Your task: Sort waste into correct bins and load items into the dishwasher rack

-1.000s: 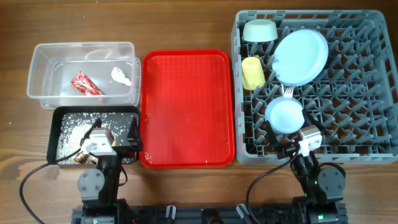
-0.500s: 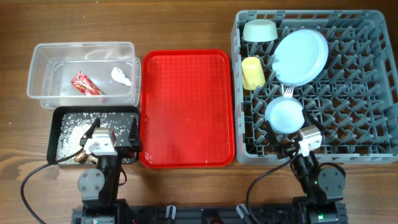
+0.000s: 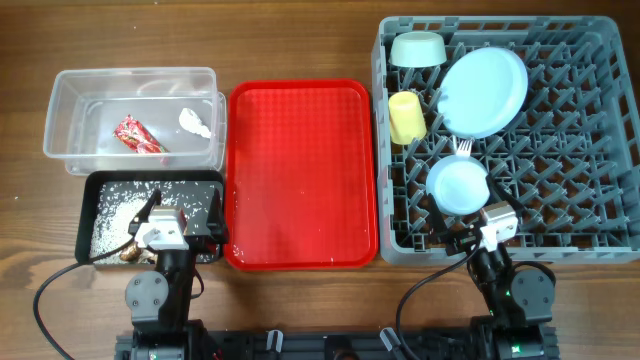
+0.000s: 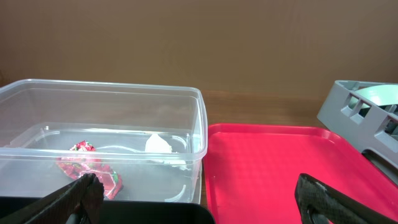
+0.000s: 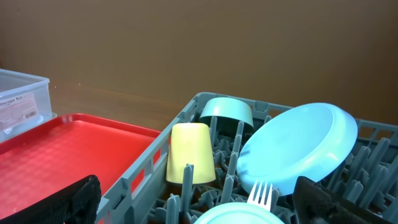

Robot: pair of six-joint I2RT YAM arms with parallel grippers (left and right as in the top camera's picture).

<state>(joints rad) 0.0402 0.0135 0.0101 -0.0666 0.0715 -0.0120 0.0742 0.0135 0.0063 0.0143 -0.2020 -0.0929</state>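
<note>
L end effector (image 4: 198, 182): wide, empty, high over black tray (image 3: 90, 215). R end effector (image 5: 196, 182): wide, empty, at near wall of rack (image 3: 600, 150). Wrapper (image 3: 138, 135) + tissue (image 3: 195, 122) in clear tub (image 3: 60, 150); rice (image 3: 115, 215) in black tray. Plate (image 3: 485, 92), cup (image 3: 405, 117), green bowl (image 3: 418, 48), small blue bowl (image 3: 458, 185), fork (image 3: 463, 147) in rack. Prob. last step; next: locate spoon, not visible anywhere. Overhead shows rice, L wrist cam doesn't. R wrist cam shows plate leaning, fork tines up.
</note>
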